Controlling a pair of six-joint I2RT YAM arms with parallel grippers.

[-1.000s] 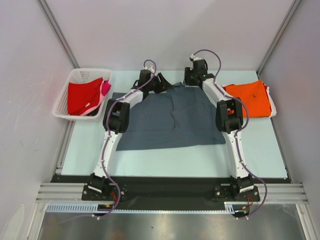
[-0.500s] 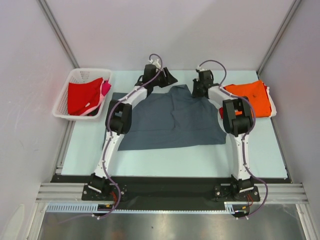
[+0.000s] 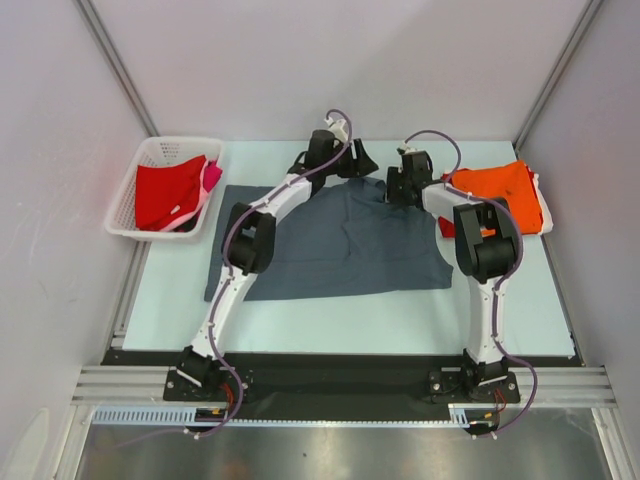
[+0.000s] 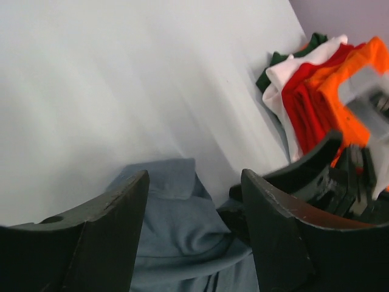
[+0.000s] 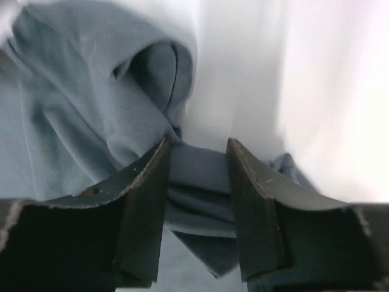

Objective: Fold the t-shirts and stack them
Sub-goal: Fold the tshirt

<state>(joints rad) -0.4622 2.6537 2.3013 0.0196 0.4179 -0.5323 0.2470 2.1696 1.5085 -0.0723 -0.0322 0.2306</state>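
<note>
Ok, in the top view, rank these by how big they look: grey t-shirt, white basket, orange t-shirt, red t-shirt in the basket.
1. grey t-shirt, spread flat, clearly largest.
2. white lattice basket.
3. orange t-shirt, folded and partly hidden.
4. red t-shirt, bunched; it looks close to the orange one, so those two are unsure.

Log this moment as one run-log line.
grey t-shirt: spread on table | left gripper: open, at its far edge | right gripper: open, over bunched far edge | orange t-shirt: folded, right side
</note>
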